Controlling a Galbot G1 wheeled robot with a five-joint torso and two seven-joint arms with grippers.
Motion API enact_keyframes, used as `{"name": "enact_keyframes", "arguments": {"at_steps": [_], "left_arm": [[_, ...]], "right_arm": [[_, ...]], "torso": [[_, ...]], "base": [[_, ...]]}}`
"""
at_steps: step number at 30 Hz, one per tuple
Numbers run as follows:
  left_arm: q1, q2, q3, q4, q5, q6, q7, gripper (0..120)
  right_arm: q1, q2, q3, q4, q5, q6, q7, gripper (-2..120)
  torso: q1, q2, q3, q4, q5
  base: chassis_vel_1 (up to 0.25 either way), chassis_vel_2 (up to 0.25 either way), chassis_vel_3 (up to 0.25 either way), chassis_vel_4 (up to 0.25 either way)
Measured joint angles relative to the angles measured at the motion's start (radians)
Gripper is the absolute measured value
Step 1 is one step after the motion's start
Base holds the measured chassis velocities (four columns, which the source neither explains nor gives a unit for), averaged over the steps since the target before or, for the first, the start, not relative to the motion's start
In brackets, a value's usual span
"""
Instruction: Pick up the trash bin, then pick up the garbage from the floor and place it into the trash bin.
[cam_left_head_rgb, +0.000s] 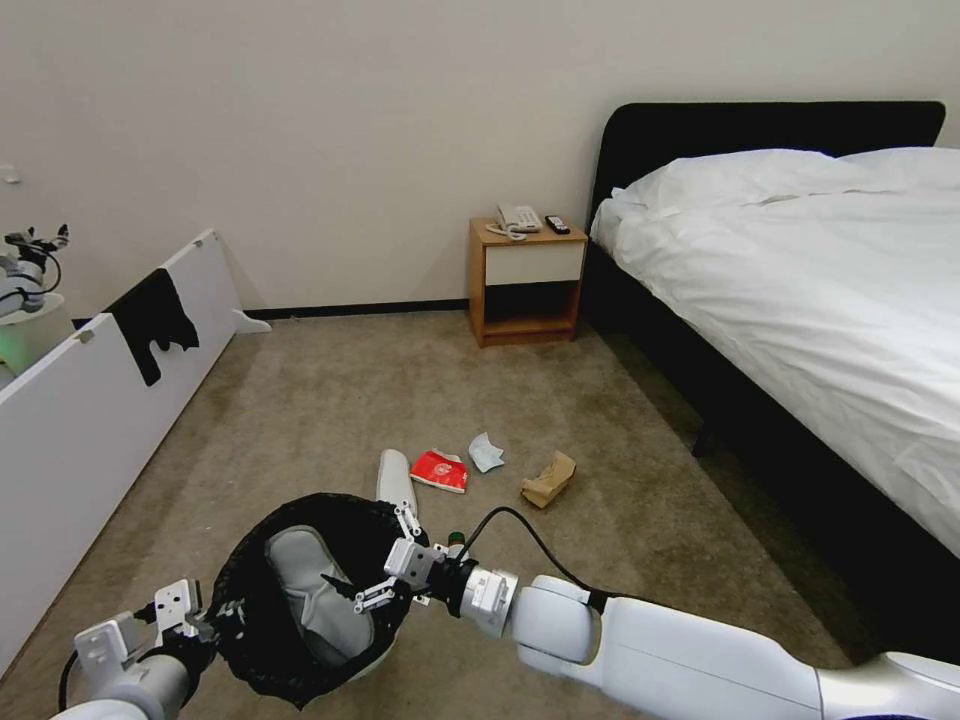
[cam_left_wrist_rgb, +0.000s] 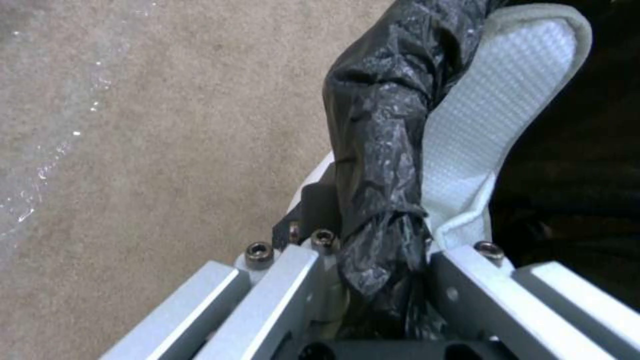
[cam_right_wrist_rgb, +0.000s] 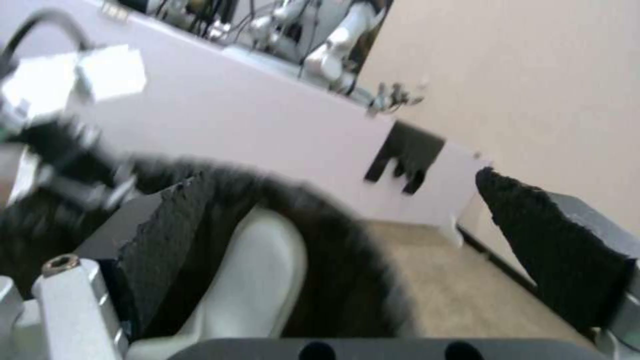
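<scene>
left gripper (cam_left_head_rgb: 205, 618) clamped on the bag-covered rim of the trash bin (cam_left_head_rgb: 262, 640), held tilted above the floor (cam_left_head_rgb: 320, 420). right gripper (cam_left_head_rgb: 385, 560), jaws spread and holding nothing, at the bin's mouth over a white slipper (cam_left_head_rgb: 310, 590) lying inside. beyond the right gripper: second slipper (cam_left_head_rgb: 395, 478), red packet (cam_left_head_rgb: 440, 470), pale-blue mask (cam_left_head_rgb: 486, 453), brown paper bag (cam_left_head_rgb: 548, 480), with open carpet around them. a green-capped bottle just beside its wrist is half hidden. white panel (cam_left_head_rgb: 90, 400) bounds the left side, bed (cam_left_head_rgb: 800, 300) the right.
</scene>
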Motion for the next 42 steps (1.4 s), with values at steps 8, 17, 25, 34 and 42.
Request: {"name": "enact_keyframes", "arguments": {"at_steps": [8,17,25,34,42], "left_arm": [[0.0,-0.001,-0.003,0.002,0.001,0.0,0.001,1],[0.008,-0.002,-0.02,0.015,0.014,0.0,0.003,1],[0.019,-0.004,-0.042,0.018,0.015,0.0,0.004,1],[0.041,-0.015,-0.067,0.001,0.011,0.0,0.0,1],[0.054,-0.022,-0.078,-0.018,0.003,0.0,-0.001,1]], "right_arm": [[-0.002,-0.034,0.132,0.121,0.106,-0.003,0.005,100],[-0.086,-0.08,0.42,0.184,0.237,0.0,0.015,100],[-0.172,-0.142,0.67,0.199,0.353,-0.005,0.04,100],[-0.355,-0.208,0.97,0.237,0.389,0.012,0.094,100],[-0.523,-0.215,1.115,0.271,0.347,0.02,0.117,100]], "torso": [[0.0,0.0,0.0,0.0,0.0],[0.0,0.0,0.0,0.0001,0.0001],[0.0,0.0,0.0,-0.0001,0.0001],[0.0,0.0,0.0,0.0001,0.0001],[0.0,0.0,0.0,0.0002,-0.0001]], "base": [[0.0,0.0,0.0,0.0],[0.0,0.0,0.0,0.0],[0.0,0.0,0.0,0.0],[0.0,0.0,0.0,0.0],[0.0,0.0,0.0,0.0]]}}
